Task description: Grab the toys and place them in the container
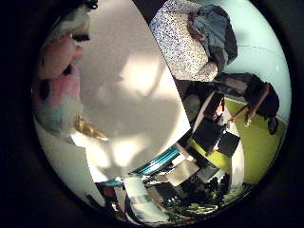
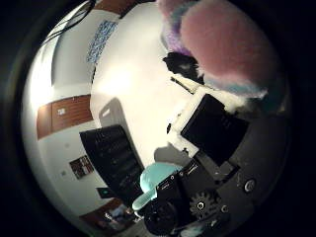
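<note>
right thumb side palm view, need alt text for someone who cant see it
A fluffy pink plush toy with purple and pale blue patches sits very close to the palm, partly behind the hand and its black and white fingers. Beyond them lies a white tabletop, with a black crate-like container at its far edge.

You see a white tabletop (image 1: 137, 90), a speckled grey armchair (image 1: 183, 40) draped with blue-grey clothing (image 1: 216, 31), a yellow-green floor (image 1: 259, 147), a white wall with wooden panels (image 2: 66, 113).
</note>
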